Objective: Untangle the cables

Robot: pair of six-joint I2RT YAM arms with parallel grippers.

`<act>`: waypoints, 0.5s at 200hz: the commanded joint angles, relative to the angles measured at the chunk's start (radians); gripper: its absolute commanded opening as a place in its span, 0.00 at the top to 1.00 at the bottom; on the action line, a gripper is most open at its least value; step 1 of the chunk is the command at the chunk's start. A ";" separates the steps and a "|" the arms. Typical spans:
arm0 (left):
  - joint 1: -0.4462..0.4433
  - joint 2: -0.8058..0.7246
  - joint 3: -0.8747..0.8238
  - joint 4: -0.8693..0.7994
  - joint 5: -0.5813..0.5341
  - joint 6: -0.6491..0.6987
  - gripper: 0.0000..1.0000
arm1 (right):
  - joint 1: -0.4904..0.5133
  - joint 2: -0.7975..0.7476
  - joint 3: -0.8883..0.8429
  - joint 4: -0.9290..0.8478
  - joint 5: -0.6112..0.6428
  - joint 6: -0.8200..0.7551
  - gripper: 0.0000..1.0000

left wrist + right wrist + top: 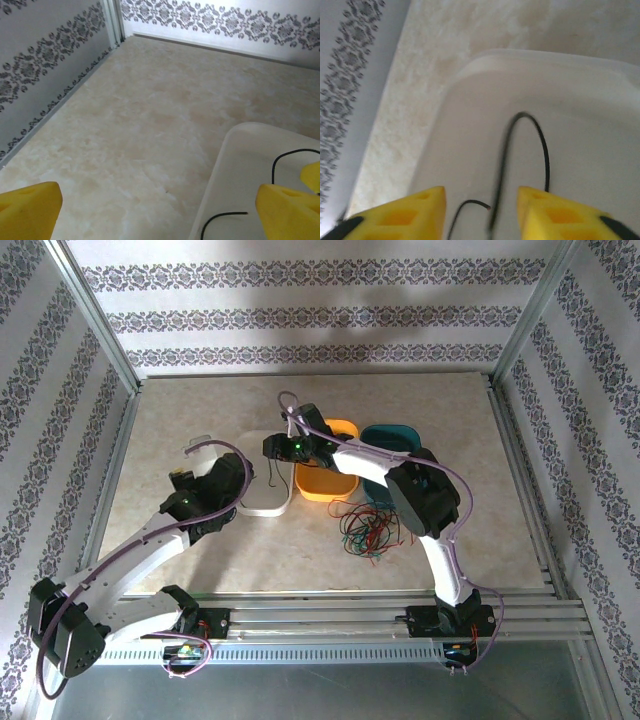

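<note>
Black cable (522,115) in white tub (530,56) — right fingers (415,215) parted over it | left fingers (285,210) spread wide

The far strip of the table (210,405), from corner to corner, is left bare and can be crossed freely. The middle is blocked by a white tub (268,504), an orange tub (322,486) and a teal tub (395,436) set side by side. Towards the near edge, the cables (370,530) are spread just beside the right arm (425,502). The near left corner is spanned by the left arm (135,555).
</note>
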 commanded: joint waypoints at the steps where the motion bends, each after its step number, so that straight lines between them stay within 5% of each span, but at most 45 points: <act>1: 0.006 0.011 0.037 0.055 0.048 0.038 0.01 | 0.020 -0.115 -0.006 -0.040 0.093 -0.091 0.52; 53: 0.006 0.046 0.035 0.183 0.198 0.120 0.01 | 0.001 -0.385 -0.158 -0.062 0.274 -0.195 0.45; 100: -0.017 0.153 0.037 0.356 0.528 0.231 0.01 | -0.036 -0.719 -0.429 -0.189 0.326 -0.290 0.47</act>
